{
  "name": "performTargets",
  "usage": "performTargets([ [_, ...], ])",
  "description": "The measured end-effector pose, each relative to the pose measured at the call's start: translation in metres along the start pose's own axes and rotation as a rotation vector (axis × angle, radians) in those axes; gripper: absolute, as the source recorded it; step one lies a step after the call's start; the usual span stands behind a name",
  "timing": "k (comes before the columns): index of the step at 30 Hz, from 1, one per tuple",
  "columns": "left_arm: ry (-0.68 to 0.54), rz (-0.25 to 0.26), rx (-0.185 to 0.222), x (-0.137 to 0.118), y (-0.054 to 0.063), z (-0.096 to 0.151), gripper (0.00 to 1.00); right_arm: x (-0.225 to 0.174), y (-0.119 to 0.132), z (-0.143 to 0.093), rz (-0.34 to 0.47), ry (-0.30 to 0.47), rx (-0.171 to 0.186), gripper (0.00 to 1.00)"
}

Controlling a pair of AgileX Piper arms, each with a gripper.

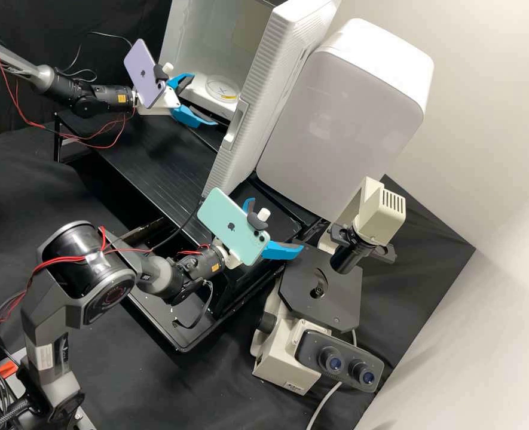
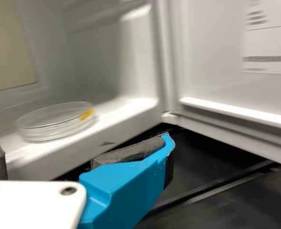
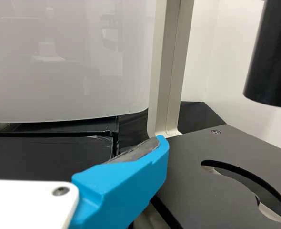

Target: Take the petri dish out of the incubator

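A clear petri dish [image 1: 222,88] [image 2: 55,121] with a yellow mark lies on the white floor inside the incubator [image 1: 201,36], whose door [image 1: 276,77] stands swung open. My left gripper [image 1: 203,100] [image 2: 78,138] is open just outside the incubator's opening, level with the dish and a short way from it, with nothing between its blue fingers [image 2: 131,181]. My right gripper [image 1: 274,226] is open and empty, low beside the incubator door. One of its fingers [image 3: 126,181] sits at the edge of the microscope stage [image 3: 226,162].
A microscope [image 1: 324,310] stands at the front right, with its black stage [image 1: 321,286] close to my right gripper. The incubator sits on a black raised platform [image 1: 150,161]. Red cables [image 1: 13,77] trail along the left arm.
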Motion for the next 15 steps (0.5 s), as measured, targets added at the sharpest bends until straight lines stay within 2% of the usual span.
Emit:
performTargets([
  [3, 0.019, -0.009, 0.003, 0.006, 0.002, -0.007, 1.00, 0.000, 0.000, 0.000, 0.000, 0.000, 0.000, 1.00],
  [9, 0.014, 0.013, 0.001, 0.019, 0.012, -0.012, 1.00, 0.000, 0.000, 0.000, 0.000, 0.000, 0.000, 1.00],
  [15, -0.044, 0.009, -0.061, 0.033, 0.016, -0.008, 1.00, 0.000, 0.000, 0.000, 0.000, 0.000, 0.000, 1.00],
])
